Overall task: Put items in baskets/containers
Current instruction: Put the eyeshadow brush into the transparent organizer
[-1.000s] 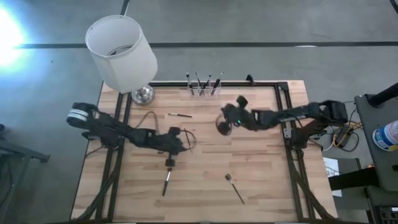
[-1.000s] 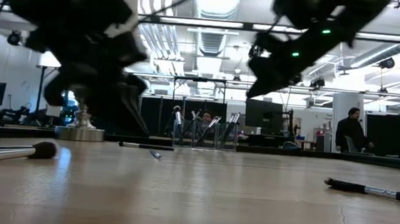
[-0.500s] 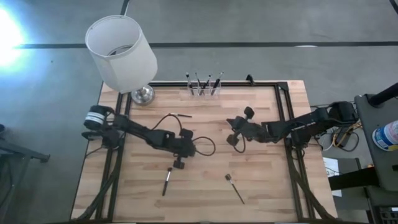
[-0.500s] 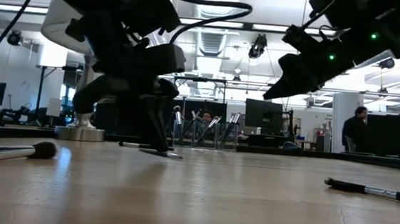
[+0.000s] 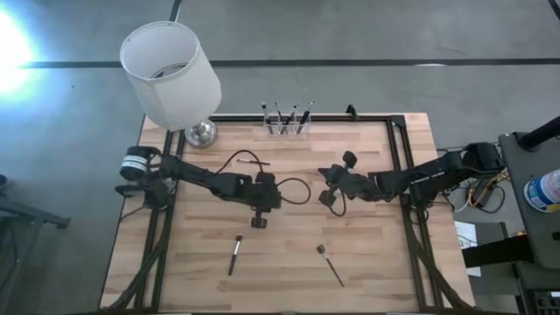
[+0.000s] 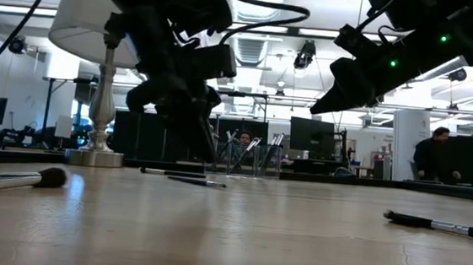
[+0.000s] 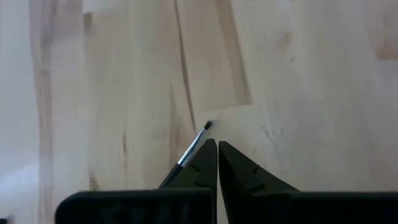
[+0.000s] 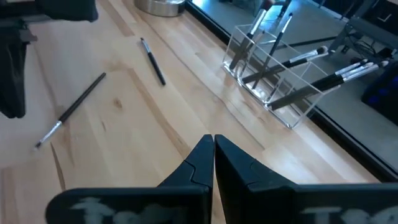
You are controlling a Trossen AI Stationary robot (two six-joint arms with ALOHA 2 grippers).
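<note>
We've got both arms mid-table, left gripper [image 5: 257, 222] pinched closed with a thin brush [image 7: 193, 144] lying just beside its tips, right gripper [image 5: 325, 199] closed on nothing, and the clear holder [image 5: 286, 128] sitting at the far edge with brushes in it.

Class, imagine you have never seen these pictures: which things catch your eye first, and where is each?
The big white lamp stands at the table's far left corner, towering over everything. At the middle of the far edge sits a small clear holder with brushes upright in it. Two dark arms reach in from the sides, the left pincer and right pincer above mid-table, while loose brushes lie on the wood.
</note>
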